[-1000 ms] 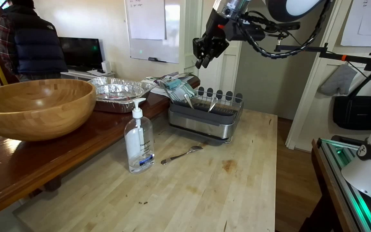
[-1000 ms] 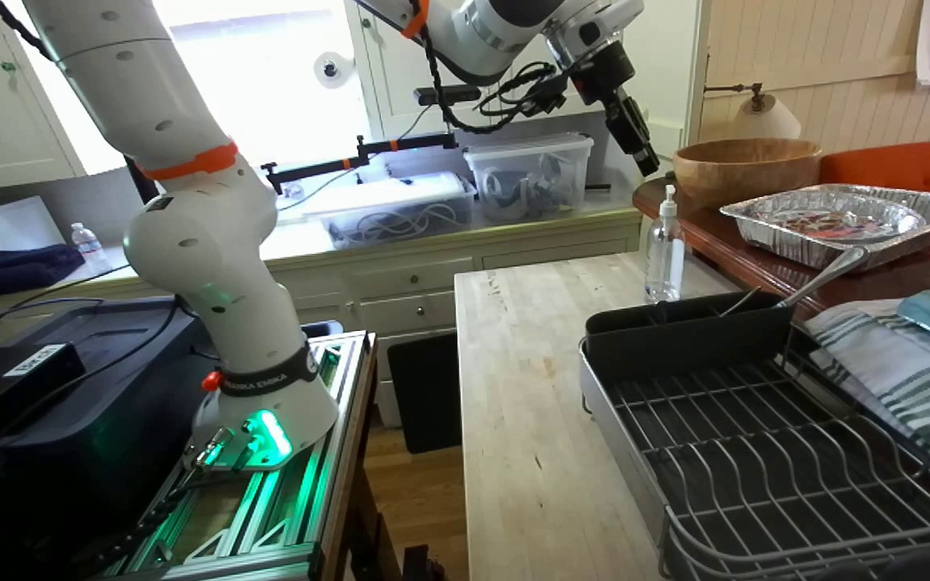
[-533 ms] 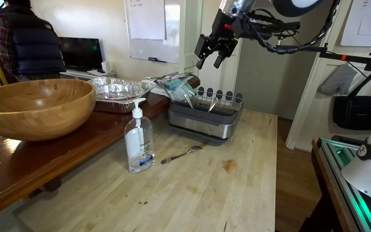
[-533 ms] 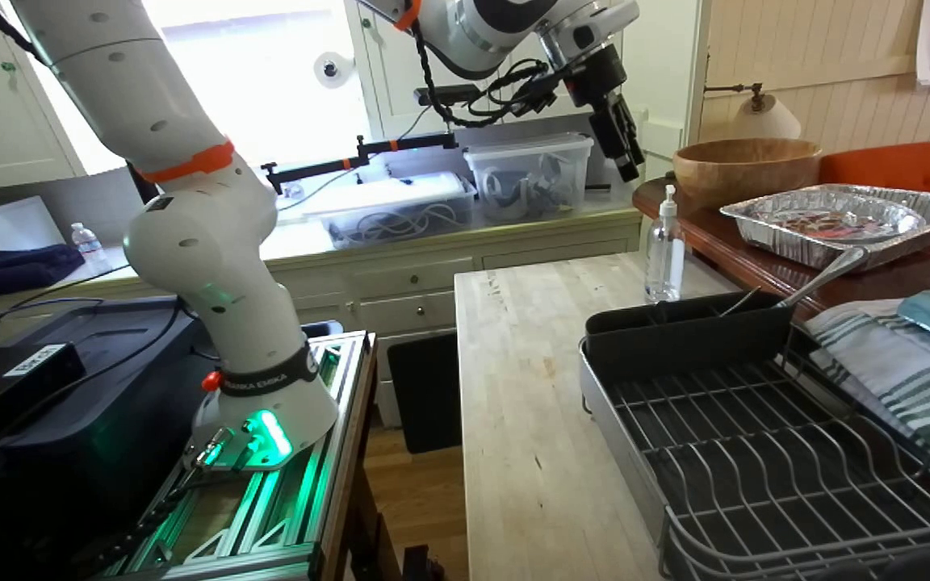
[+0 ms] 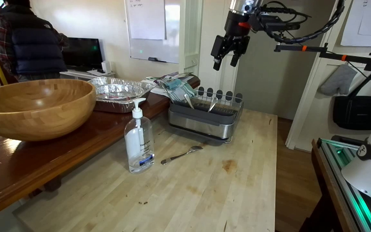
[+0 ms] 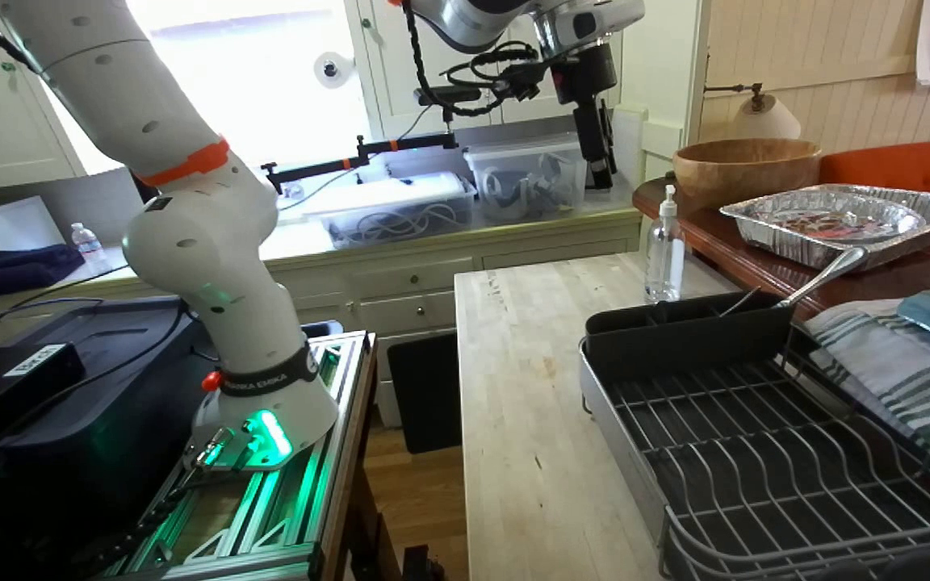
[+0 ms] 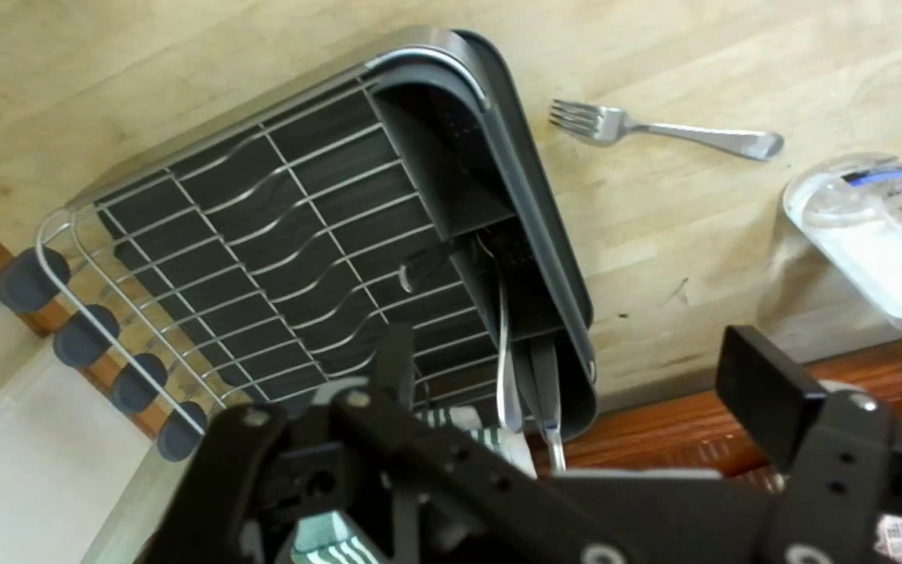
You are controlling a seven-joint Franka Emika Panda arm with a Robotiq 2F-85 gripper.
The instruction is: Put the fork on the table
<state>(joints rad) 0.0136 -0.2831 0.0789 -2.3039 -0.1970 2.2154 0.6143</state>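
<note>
Lying flat on the table (image 5: 217, 196), just right of the bottle (image 5: 139, 146) in an exterior view, the fork (image 5: 181, 155) runs lengthwise toward the rack (image 5: 200, 124). Farther right and well above hangs the gripper (image 5: 225, 64), jaws spread, holding nothing. Placing looks done, so retreat seems likely next.

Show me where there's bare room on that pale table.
Free: the pale table between fork, pump bottle and right-hand edge in an exterior view, bare but for marks. Crowded: around the fork, between pump bottle and dish rack.
</note>
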